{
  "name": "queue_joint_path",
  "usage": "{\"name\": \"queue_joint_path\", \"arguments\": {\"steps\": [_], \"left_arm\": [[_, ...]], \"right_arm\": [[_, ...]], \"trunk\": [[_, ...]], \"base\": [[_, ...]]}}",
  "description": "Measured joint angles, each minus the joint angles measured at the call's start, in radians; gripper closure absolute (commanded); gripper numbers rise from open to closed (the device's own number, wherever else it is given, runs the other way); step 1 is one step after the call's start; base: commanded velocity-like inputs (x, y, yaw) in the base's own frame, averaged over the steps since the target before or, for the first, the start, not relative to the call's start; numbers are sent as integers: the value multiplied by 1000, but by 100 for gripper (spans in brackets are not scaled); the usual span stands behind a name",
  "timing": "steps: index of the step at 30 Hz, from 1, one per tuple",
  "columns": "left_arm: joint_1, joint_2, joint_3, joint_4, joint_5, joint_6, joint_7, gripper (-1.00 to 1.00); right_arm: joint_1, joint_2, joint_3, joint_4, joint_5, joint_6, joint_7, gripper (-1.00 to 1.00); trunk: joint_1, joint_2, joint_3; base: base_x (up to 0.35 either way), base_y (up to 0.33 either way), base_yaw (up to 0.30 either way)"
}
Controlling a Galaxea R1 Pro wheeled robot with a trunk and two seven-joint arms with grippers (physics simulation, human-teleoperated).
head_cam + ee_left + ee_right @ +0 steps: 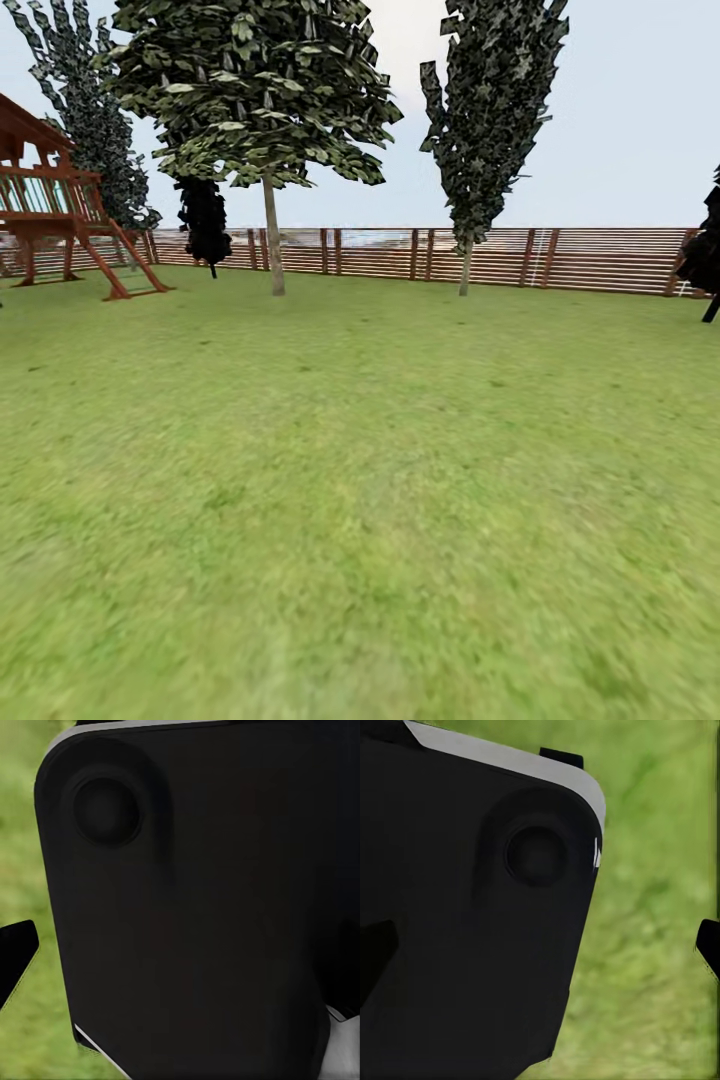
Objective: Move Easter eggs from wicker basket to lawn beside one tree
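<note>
The lawn (380,480) stretches wide and flat ahead of me in the head view. A tree (273,245) with a straight pale trunk and a broad light-green canopy stands at the lawn's far side, left of centre. The Easter eggs and the wicker basket are out of view. In the left wrist view a dark fingertip (15,954) sits at the frame edge beside a black body panel (195,900). In the right wrist view the fingertips (709,945) stand far apart over grass, so my right gripper (540,949) is open and empty. My left gripper (180,960) looks the same.
A brown slat fence (560,258) closes the garden's far side. A wooden play tower with a ladder (60,215) stands at the far left. Dark narrow trees (480,130) (205,225) rise near the fence, and another dark shape (708,260) at the right edge.
</note>
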Motion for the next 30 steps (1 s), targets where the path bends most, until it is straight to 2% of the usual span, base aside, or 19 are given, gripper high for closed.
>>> {"name": "queue_joint_path", "arguments": {"steps": [30], "left_arm": [[0, 0, 0, 0, 0, 0, -1, -100]], "right_arm": [[0, 0, 0, 0, 0, 0, 0, -100]], "trunk": [[0, 0, 0]], "base": [[334, 0, 0]]}}
